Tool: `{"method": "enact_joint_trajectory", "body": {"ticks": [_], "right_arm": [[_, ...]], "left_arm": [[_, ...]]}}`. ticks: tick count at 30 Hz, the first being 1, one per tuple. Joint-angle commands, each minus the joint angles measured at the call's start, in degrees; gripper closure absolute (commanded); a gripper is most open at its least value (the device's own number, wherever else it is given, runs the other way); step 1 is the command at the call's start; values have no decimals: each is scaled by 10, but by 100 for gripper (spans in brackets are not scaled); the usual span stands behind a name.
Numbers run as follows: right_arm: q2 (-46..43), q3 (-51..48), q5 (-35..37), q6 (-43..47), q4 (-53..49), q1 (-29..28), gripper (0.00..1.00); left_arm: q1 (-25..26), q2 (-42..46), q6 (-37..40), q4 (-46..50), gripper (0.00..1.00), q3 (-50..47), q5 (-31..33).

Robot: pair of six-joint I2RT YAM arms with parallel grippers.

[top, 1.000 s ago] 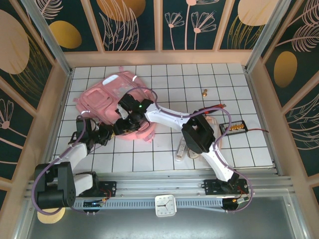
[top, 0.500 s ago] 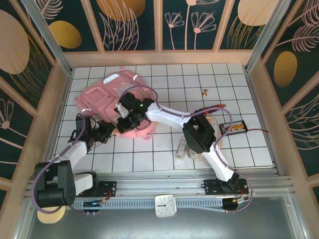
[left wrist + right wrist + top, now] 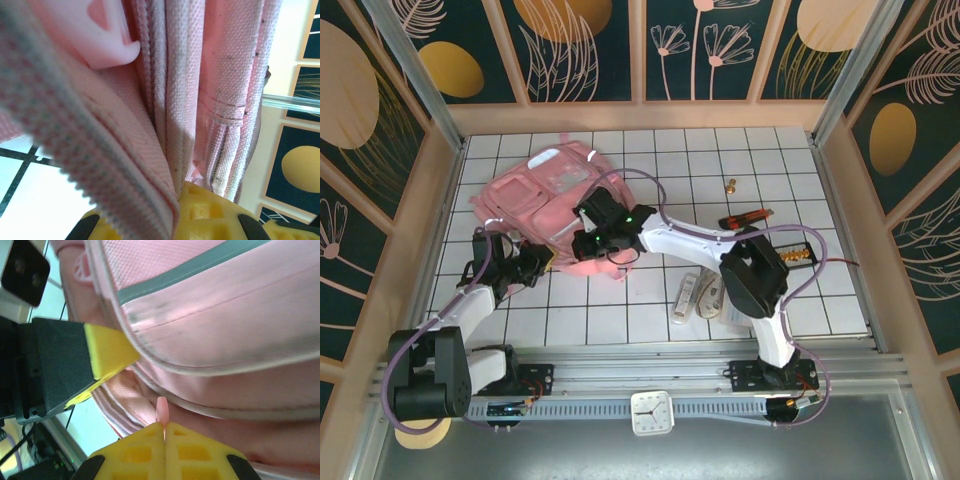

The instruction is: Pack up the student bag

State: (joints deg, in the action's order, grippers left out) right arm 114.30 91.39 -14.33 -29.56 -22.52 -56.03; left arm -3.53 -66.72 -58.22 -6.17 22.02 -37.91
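— Right claw point(image 3: 164, 430)?
— Pads pressed flat together, nipping a small pink tab point(image 3: 162, 412) at a seam of the student bag point(image 3: 225, 315). Pink fabric directly above and around the tips, with a grey stripe and a piped edge curving across.
— And from overhead?
— Reaching in from the right, wrist low over the near right corner of the bag, tips down on the cloth there.
— Left claw point(image 3: 172, 217)?
— Clamped on the bag too. A fold of pink cloth with a ribbed pale strip point(image 3: 75, 150) caught between the yellow pads, more folds standing just beyond. Seen from the right wrist, biting the bag's rim just beside the other claw, not touching it.
— Position of the bag itself?
— Flat on the white tiled table point(image 3: 660, 160), left of centre and toward the far side, near edge gripped by both claws.
— Anything around it?
— Off to the right, well apart from the bag: a clear pouch point(image 3: 695, 297) near the front, an orange-handled tool point(image 3: 745, 217), a small brass piece point(image 3: 730, 185). A clock point(image 3: 651, 412) on the rail in front.
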Motion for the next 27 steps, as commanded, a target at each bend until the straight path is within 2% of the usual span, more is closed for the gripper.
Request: {"method": "enact_joint_trajectory", "body": {"ticks": [1, 4, 8, 9, 12, 15, 22, 27], "right_arm": [[-43, -33, 122, -41, -15, 5, 100], [-73, -65, 179, -52, -12, 8, 100], [-66, -84, 63, -55, 41, 28, 100], [-53, -76, 22, -52, 49, 30, 95], [-8, -34, -50, -41, 30, 26, 68], [15, -13, -74, -31, 17, 25, 57], [60, 34, -91, 4, -25, 27, 56], [66, 28, -120, 2, -1, 22, 58]], "left_arm": [[-3, 18, -4, -37, 100, 2, 1], [-3, 16, -2, -31, 100, 10, 1], [-3, 13, -8, -42, 100, 10, -5], [-3, 12, -11, -47, 100, 7, -7], [-3, 12, -16, -55, 100, 4, -12], [-3, 12, -12, -53, 100, 7, -15], [-3, 12, -10, -52, 100, 4, -19], [-3, 13, -12, -54, 100, 2, -20]]}}
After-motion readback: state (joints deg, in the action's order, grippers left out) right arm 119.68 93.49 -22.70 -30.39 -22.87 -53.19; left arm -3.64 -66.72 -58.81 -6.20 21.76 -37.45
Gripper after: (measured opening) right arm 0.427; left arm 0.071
